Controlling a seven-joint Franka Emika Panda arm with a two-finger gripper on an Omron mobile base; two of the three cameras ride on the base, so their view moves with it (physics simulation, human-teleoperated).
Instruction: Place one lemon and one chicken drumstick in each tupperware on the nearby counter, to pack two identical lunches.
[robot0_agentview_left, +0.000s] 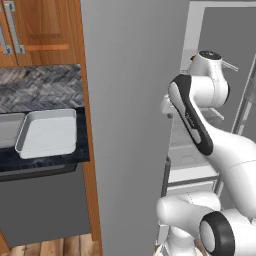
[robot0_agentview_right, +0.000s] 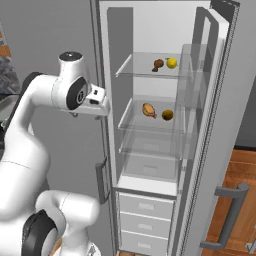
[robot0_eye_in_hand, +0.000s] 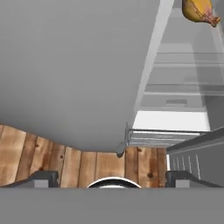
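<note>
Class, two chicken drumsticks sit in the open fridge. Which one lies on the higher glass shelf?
The smaller, brown drumstick, beside the bright yellow lemon on the higher shelf. The other drumstick, paler and orange, lies one shelf below.

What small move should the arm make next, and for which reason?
Probably reach into the open fridge toward the drumstick on the middle shelf. The gripper is open and holds nothing, the lemons and drumsticks all lie on the shelves, and the larger tupperware on the counter looks empty.
</note>
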